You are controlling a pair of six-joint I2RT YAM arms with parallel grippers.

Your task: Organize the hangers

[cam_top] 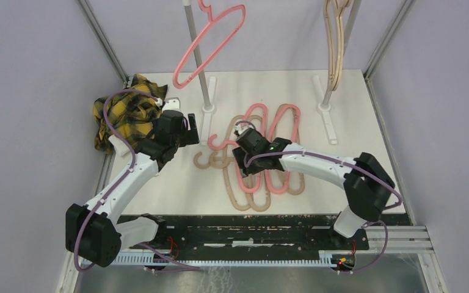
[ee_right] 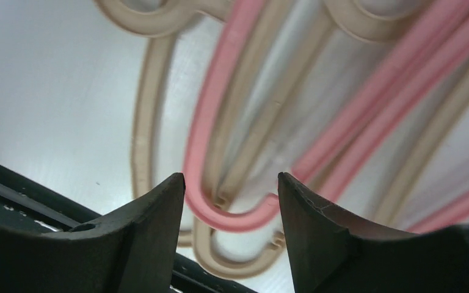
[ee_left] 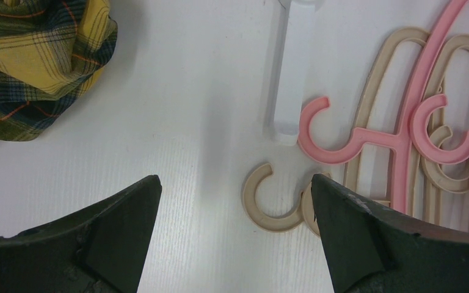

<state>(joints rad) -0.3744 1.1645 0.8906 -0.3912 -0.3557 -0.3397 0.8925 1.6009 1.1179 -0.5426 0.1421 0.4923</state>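
Observation:
A pile of pink and beige hangers [cam_top: 262, 160] lies mid-table. One pink hanger [cam_top: 210, 43] hangs at the back left and beige ones [cam_top: 334, 43] hang at the back right. My right gripper [cam_top: 248, 160] is low over the pile. In the right wrist view its jaws [ee_right: 231, 178] stand apart, with the rounded end of a pink hanger [ee_right: 232, 221] between the fingertips, blurred. My left gripper [cam_top: 192, 131] hovers left of the pile. It is open [ee_left: 235, 183] and holds nothing, with a beige hook [ee_left: 269, 217] on the table by its right finger and pink hooks [ee_left: 323, 149] beyond.
A yellow-black plaid cloth [cam_top: 125, 113] is bunched at the table's left edge, also in the left wrist view [ee_left: 30, 55]. Two white rack posts [cam_top: 198, 61] [cam_top: 330, 91] rise from feet at the back; one foot [ee_left: 293, 79] lies ahead of the left gripper. A black rail [cam_top: 262, 235] runs along the near edge.

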